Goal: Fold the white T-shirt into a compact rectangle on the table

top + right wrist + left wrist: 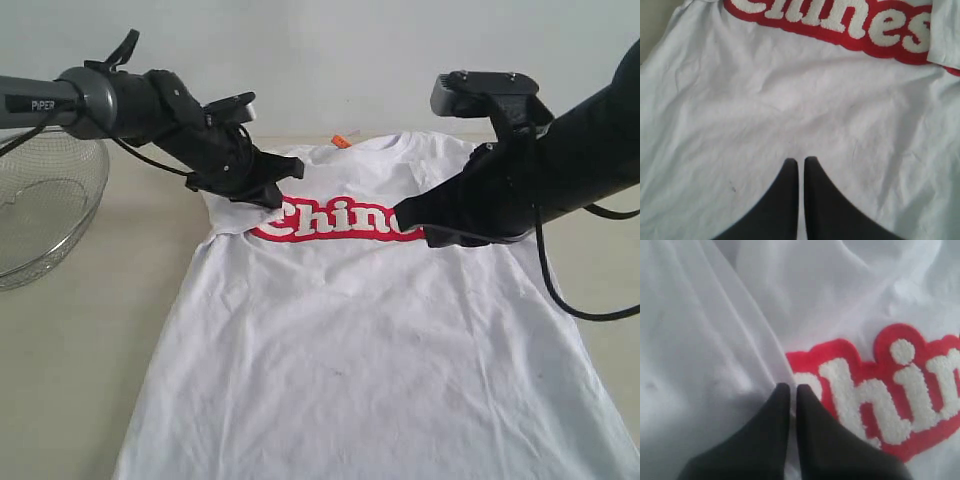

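- Across the middle of the table [90, 360] lies the white T-shirt [370, 350], front up, collar at the far side and hem running off the near edge; it is spread wide so its edges can be reached from both sides.
- At the far end, the orange neck tag [342, 141] peeks from the collar, and the red band [335, 222] of lettering crosses the chest.
- Over the left end of that band hangs the left gripper [790, 386], jaws pressed together. A fold of cloth [715, 340] runs right up to its tips and covers the edge of the first letter. Whether a thin layer is pinched, I cannot tell.
- Over the right end of the band sits the right gripper [801, 160], also drawn narrow. The cloth beneath looks flat and unpulled, so it probably holds nothing. A white flap [945, 30] overlaps the band's right end.
- Both side flaps appear turned inward, likely to square the shirt's outline; the long body looks not yet folded, so most of the task seems ahead.
- Far left, a wire mesh bowl [45, 200] stands well apart from the shirt.
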